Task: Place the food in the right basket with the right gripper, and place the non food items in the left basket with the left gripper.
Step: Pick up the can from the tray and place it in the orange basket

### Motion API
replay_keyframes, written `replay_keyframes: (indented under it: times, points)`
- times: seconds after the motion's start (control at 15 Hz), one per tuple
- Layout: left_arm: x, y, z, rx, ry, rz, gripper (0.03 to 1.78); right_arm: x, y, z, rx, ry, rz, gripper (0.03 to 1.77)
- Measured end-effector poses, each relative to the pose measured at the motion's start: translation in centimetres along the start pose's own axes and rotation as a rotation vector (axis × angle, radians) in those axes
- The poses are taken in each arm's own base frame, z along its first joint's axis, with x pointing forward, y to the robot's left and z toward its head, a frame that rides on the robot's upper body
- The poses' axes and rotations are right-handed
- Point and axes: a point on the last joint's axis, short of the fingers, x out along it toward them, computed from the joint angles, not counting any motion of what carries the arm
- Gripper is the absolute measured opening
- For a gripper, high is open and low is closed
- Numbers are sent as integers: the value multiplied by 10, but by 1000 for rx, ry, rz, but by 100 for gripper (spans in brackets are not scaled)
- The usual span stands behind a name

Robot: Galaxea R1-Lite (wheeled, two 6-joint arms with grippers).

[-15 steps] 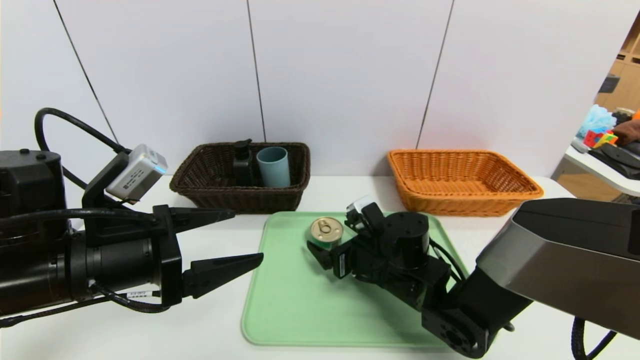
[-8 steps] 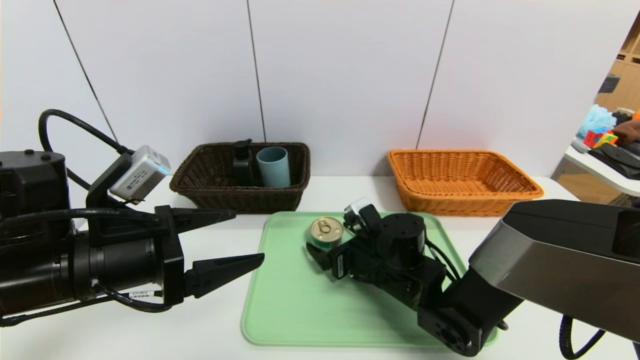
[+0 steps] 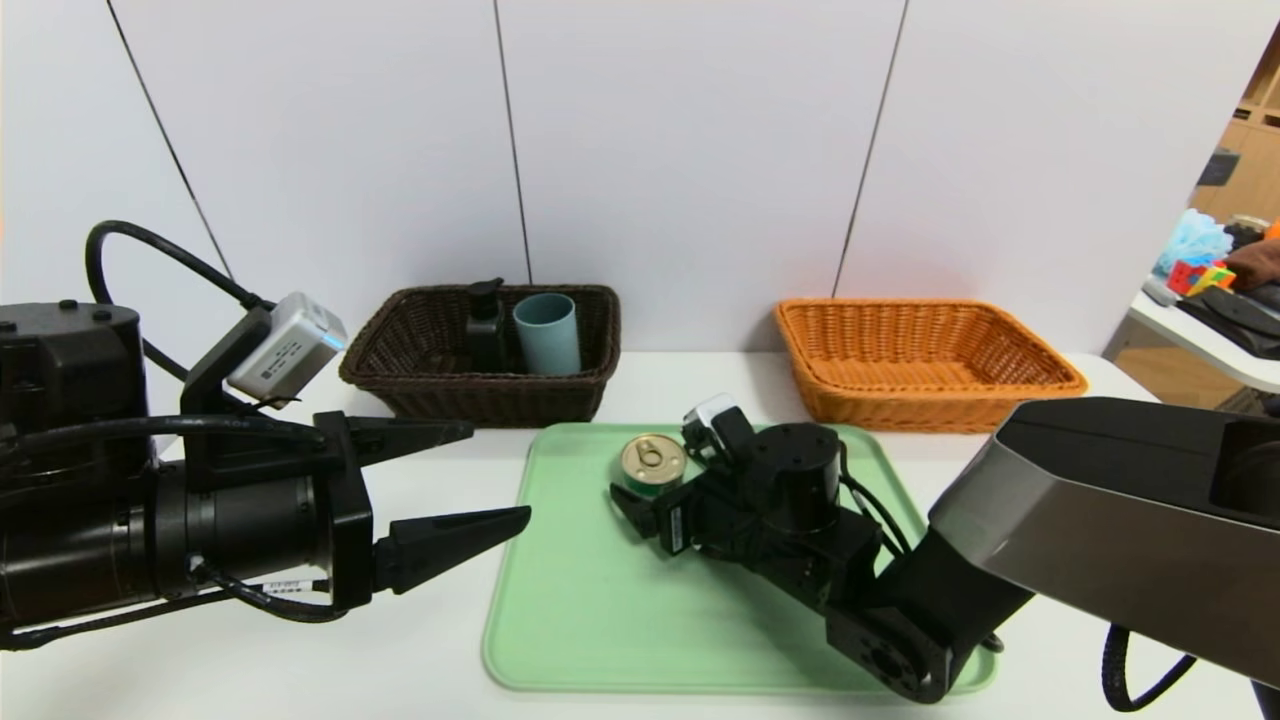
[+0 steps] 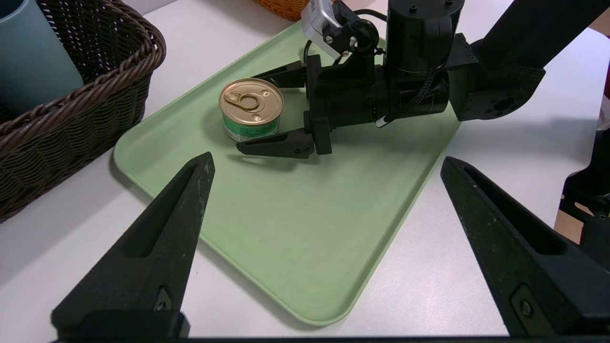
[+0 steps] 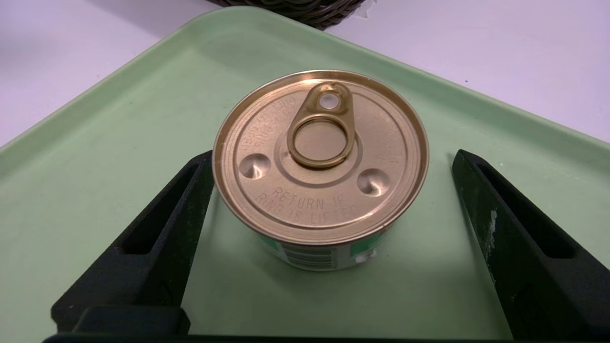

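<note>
Since a second ago we see our right gripper (image 4: 269, 112) edged closer around the tin can (image 5: 320, 166) on the green tray (image 3: 590, 620), fingers apart, one touching. Lid reads "RETURN IF RING IS LIFTED". Left gripper (image 3: 465, 480) hangs spread beside the tray.

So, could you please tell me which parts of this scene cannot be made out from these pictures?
- Pump bottle, head view: its lower body is hidden by the dark brown basket wall.
- Tin can, head view: its side toward the right claw is covered by it; whether a finger touches the can is unclear in any view.
- Blue-grey cup, left wrist view: cut off by the picture's edge.
- Orange basket: near inside wall hidden by its own rim.
</note>
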Motion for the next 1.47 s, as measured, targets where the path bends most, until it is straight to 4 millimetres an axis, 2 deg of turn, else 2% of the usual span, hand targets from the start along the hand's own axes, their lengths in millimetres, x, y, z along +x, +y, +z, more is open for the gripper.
replay_keyframes:
  times: [0.47,0.53,0.73,0.8,0.87,1.47]
  points:
    - [1,1,0,-2,0,3,169,1,-1,1,1,-4,-2,170]
    - [2,2,-1,-3,1,4,169,1,-1,1,1,-3,-2,164]
    - [2,2,-1,-4,1,5,169,1,-1,0,2,-3,-2,115]
    - [2,2,-1,-4,1,6,169,1,-1,0,1,-4,-2,104]
    - [2,2,-1,-4,1,5,169,1,-1,0,2,-5,-2,101]
    - [2,3,-1,-2,-1,4,169,0,-1,3,3,-14,-3,97]
